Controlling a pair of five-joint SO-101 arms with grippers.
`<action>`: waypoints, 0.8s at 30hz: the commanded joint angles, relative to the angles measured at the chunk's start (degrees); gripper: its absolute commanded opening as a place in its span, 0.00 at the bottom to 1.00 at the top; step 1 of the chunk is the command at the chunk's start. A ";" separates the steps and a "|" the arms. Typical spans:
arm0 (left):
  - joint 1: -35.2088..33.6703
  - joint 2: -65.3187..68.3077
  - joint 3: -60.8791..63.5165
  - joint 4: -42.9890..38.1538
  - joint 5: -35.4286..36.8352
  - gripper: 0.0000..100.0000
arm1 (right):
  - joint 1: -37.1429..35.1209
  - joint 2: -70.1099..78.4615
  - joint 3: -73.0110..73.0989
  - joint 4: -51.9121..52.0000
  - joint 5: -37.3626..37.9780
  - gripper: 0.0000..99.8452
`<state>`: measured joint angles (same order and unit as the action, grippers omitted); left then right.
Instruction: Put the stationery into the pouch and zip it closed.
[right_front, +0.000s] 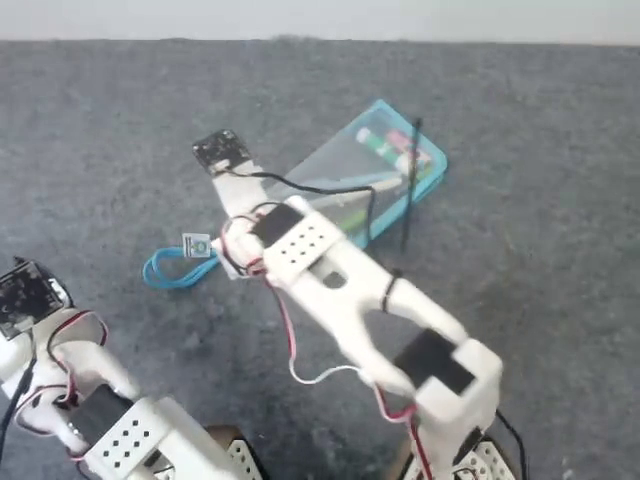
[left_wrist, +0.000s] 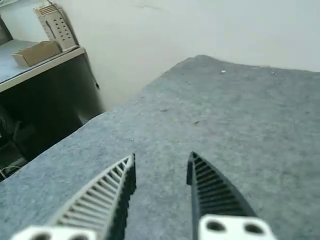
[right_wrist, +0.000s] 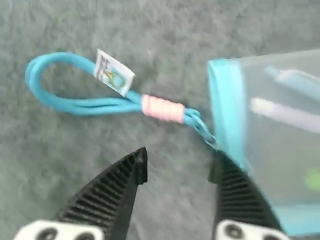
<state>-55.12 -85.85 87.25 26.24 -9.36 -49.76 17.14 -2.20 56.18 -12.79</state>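
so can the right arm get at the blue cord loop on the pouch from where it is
Probably yes. The right gripper hangs open right by the cord loop, close to where it joins the pouch. Nothing lies between them on the grey mat.

You're looking at table (right_front: 520, 300) wearing grey felt-like cover edge to edge. Pale plain wall (left_wrist: 200, 30) rising behind it, soft even light falling. Beside table, dark desk (left_wrist: 45, 95) standing lower, carrying cardboard box (left_wrist: 37, 52); beige slotted object (left_wrist: 56, 25) leaning at wall.
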 joint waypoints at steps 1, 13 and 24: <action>-0.88 0.62 0.75 -2.02 -0.79 0.16 | -1.01 4.53 -10.29 -0.40 -3.16 0.23; -0.70 0.62 1.01 -1.85 -0.79 0.16 | -0.31 27.65 -39.91 14.29 -41.67 0.24; -0.62 0.62 0.84 -0.09 -0.62 0.16 | 3.30 38.99 -49.49 14.90 -48.79 0.23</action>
<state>-55.56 -85.85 88.92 26.15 -9.54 -48.88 55.91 -48.70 70.59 -61.05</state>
